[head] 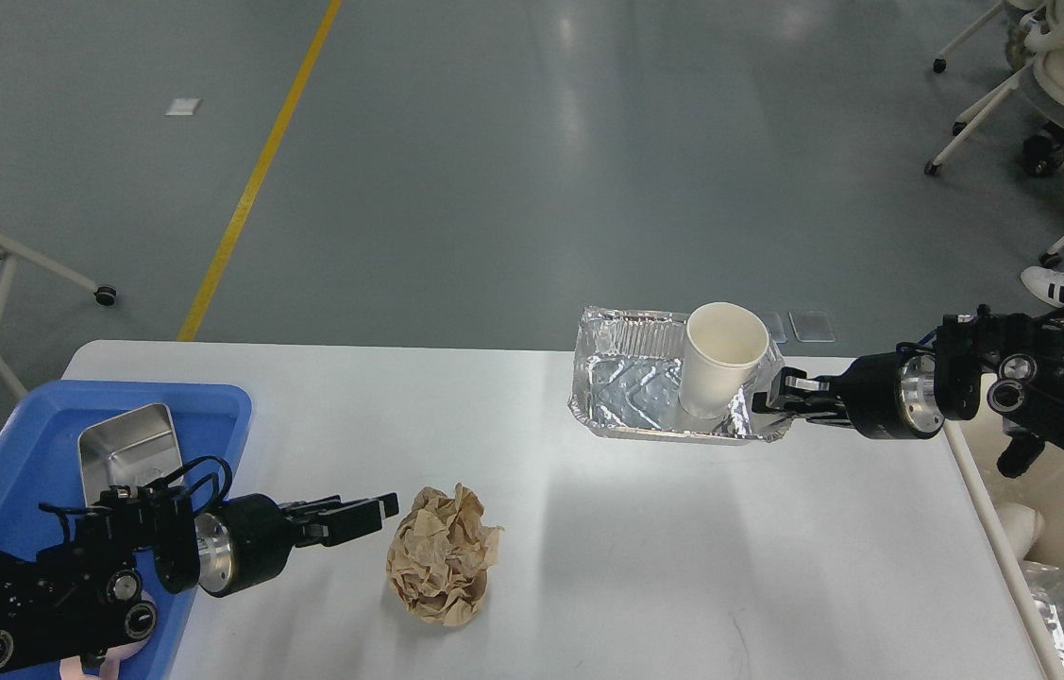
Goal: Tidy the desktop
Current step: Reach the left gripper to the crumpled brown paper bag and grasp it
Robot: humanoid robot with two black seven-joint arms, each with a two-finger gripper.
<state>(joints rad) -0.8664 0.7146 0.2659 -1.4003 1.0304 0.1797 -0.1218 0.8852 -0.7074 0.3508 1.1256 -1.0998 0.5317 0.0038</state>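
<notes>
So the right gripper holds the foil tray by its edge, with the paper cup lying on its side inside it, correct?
Not quite: the head view shows the paper cup standing upright in the foil tray, not on its side. The right gripper does grip the tray's edge.

A grey floor (513,142) fills the far view, glossy, with pale light reflections; a yellow line (258,170) runs across it on the left; a white chair frame (3,246) on casters stands far left; more caster chairs (1041,85) crowd the upper right, beside a white sneaker (1055,281).
</notes>
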